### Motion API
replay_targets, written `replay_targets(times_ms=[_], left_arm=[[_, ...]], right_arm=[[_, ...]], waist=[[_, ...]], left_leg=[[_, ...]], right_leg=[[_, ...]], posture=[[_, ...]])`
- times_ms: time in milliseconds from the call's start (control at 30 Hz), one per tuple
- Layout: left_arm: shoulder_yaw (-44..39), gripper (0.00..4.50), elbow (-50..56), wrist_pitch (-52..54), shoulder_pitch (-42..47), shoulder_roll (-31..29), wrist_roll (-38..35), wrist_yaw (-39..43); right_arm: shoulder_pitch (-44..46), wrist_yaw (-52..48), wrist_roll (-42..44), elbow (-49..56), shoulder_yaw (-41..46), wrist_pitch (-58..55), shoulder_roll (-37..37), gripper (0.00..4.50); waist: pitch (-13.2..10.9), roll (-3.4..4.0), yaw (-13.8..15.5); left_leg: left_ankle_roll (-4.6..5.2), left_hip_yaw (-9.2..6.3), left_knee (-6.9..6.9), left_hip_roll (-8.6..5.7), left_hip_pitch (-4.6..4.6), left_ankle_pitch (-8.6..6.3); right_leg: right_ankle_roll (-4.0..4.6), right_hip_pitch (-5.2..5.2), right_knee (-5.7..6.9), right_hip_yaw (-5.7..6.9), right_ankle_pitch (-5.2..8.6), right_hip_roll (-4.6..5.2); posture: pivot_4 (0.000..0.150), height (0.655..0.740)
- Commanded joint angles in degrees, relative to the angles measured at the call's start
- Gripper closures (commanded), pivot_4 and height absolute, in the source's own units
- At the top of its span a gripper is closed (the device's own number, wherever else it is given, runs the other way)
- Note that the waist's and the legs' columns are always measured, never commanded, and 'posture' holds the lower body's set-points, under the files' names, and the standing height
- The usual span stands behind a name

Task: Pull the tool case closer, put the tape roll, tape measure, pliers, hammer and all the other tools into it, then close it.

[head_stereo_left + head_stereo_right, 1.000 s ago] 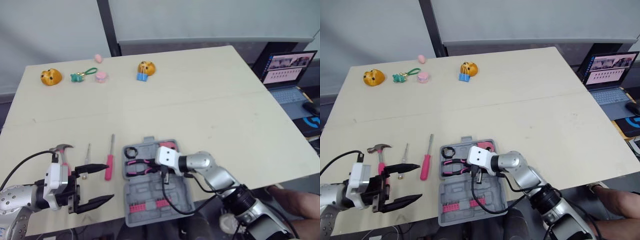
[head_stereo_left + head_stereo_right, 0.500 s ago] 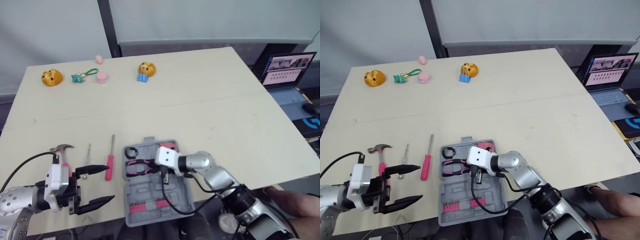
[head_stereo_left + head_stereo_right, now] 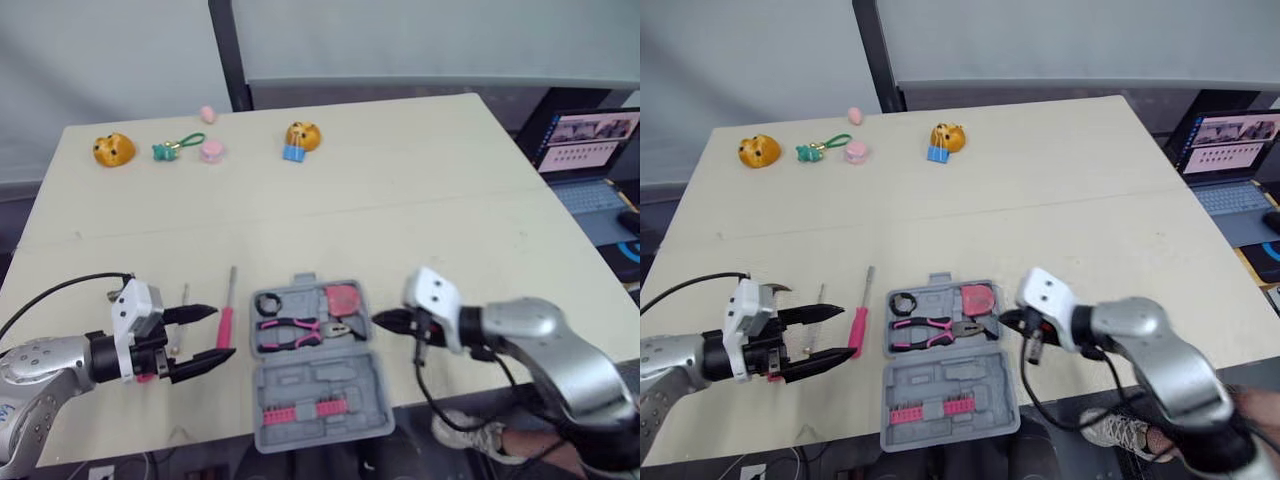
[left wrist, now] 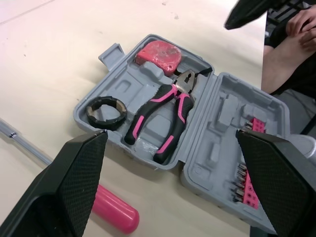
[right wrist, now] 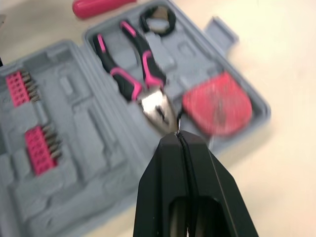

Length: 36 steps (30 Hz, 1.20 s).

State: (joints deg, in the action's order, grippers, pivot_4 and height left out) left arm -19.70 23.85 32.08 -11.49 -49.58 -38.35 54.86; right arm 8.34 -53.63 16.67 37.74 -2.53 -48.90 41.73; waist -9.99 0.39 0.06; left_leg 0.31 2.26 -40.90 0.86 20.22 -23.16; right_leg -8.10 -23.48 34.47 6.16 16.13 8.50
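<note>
Since the tool case sits open at the near edge of the table, betw. my two grippers, I log the pull-closer step as done.

- In the case: tape roll, pliers and tape measure, each in a moulded slot.
- L gripper: jaws spread wide, empty. The pink screwdriver lies just ahead, handle betw. the tips.
- R gripper: jaws pressed together, holding nothing, tip just beside the case's tape-measure corner.
- Still out: pink screwdriver, the thin small driver beside it, and the hammer (head prob. peeking behind my L wrist).
- Lid lies flat open.

Est. abt half done: 3 tools + closing left.
</note>
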Motion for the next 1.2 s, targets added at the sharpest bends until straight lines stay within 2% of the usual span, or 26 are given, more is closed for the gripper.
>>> replay_targets(times_ms=[33,167,267,300,467,667,1000,1200], left_arm=[[-1.12,0.77,-0.67,-0.97,-2.49,-1.30,0.57,3.34],[0.20,2.74,-4.39,-3.39,-5.76,-2.06,3.27,7.29],[1.74,4.20,-7.09,-5.20,-6.34,-2.06,5.24,9.25],[2.33,4.47,-8.03,-5.62,-6.26,-1.83,5.78,9.58],[7.51,4.47,-11.11,-9.57,-4.24,-0.71,12.30,7.69],[13.12,4.47,-11.57,-9.20,0.54,1.05,14.66,6.52],[17.78,4.47,-12.06,-9.82,4.33,2.13,20.30,2.70],[19.39,4.47,-9.48,-7.82,4.84,2.91,21.27,0.53]], right_arm=[[-8.10,1.69,4.19,7.55,9.41,0.40,-0.22,4.50],[-17.02,3.90,6.61,10.54,15.56,2.07,-2.18,4.50],[-23.25,4.74,5.05,10.50,16.53,6.09,-2.60,4.50],[-25.86,4.52,3.63,9.73,15.98,8.18,-1.97,4.50],[-33.27,5.23,-1.14,4.27,14.04,16.43,-1.06,4.50],[-32.21,5.53,-5.92,-4.33,10.21,23.47,-0.36,4.50],[-21.91,5.61,-9.11,-13.81,3.39,22.07,1.55,4.50],[-15.72,5.22,-9.34,-15.08,0.65,19.35,2.07,4.50]], waist=[[-0.01,0.00,-0.12],[-0.02,-0.01,-0.30],[-0.01,-0.03,-0.02],[-0.01,-0.03,0.13],[0.03,-0.10,0.24],[0.05,-0.12,-0.12],[0.05,-0.12,-0.08],[0.05,-0.12,0.04]], left_leg=[[0.01,0.06,0.00,0.00,-0.02,-0.02],[0.00,0.34,0.01,0.03,-0.11,-0.02],[-0.01,0.30,-0.06,0.03,-0.14,-0.01],[0.00,0.29,-0.06,0.02,-0.14,-0.01],[0.01,0.28,-0.06,0.00,-0.14,-0.02],[0.01,0.31,-0.06,0.02,-0.15,-0.02],[0.02,0.33,-0.10,0.01,-0.15,-0.01],[0.01,0.31,-0.13,0.02,-0.13,-0.01]], right_leg=[[0.00,0.00,0.00,0.00,0.00,0.00],[0.00,0.00,0.03,-0.08,0.00,-0.02],[0.00,0.03,0.08,-0.10,-0.01,-0.02],[0.00,0.04,0.11,-0.11,-0.01,-0.02],[0.00,0.05,0.07,-0.13,-0.02,-0.01],[-0.01,0.04,0.12,-0.16,-0.02,-0.02],[-0.01,0.02,0.16,-0.15,-0.02,-0.02],[-0.01,0.03,0.18,-0.13,-0.02,-0.01]], posture=[[0.150,0.7400],[0.150,0.7400],[0.150,0.7400],[0.150,0.7400],[0.150,0.7400],[0.150,0.7400],[0.150,0.7400],[0.150,0.7400]])
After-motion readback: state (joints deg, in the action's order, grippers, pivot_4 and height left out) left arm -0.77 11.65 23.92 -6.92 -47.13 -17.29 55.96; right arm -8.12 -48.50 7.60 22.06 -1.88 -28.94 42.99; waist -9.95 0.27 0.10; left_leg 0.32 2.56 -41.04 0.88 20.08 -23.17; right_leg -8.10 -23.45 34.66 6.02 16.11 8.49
